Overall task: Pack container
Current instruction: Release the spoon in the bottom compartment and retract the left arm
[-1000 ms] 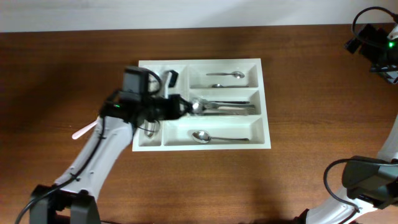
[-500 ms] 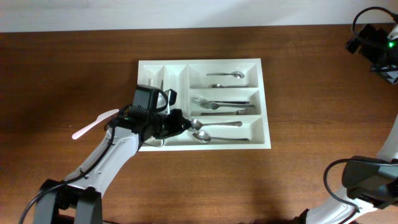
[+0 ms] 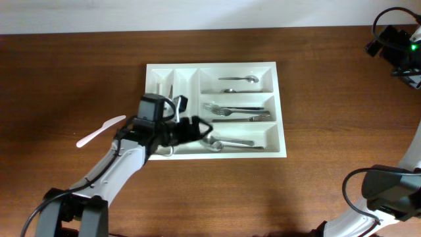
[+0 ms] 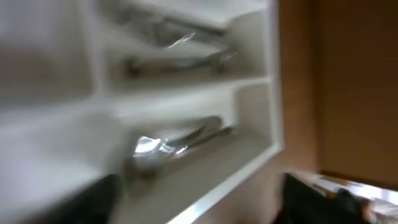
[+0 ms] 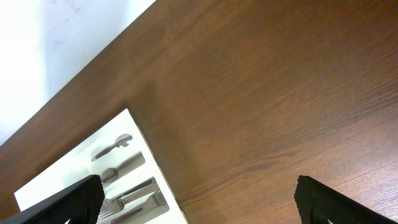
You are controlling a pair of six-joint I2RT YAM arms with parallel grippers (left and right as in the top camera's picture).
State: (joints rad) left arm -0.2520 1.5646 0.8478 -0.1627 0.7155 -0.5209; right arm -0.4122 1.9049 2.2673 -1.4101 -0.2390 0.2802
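The container (image 3: pixel 281 112) is a white cutlery tray in the middle of the table. Its top long compartment holds two spoons (image 3: pixel 240 79), the middle one holds forks (image 3: pixel 233 110), and the bottom one holds two spoons (image 3: pixel 230 143). My left gripper (image 3: pixel 199 129) hovers over the left end of the bottom compartment, open with nothing between its fingers. The left wrist view is blurred; it shows the spoons (image 4: pixel 168 143) ahead of the open left gripper (image 4: pixel 199 205). My right gripper (image 5: pixel 199 205) is wide open and empty, high over bare table at the far right, with the container (image 5: pixel 134 134) at its lower left.
A white plastic utensil (image 3: pixel 100 130) lies on the wood left of the tray. The right arm (image 3: pixel 398 46) is folded at the far right corner, and its base (image 3: pixel 388 191) stands at the near right.
My left gripper came down from the middle compartment to the bottom one carrying a spoon, then opened. The spoon now lies in the bottom compartment. The right arm has not moved.
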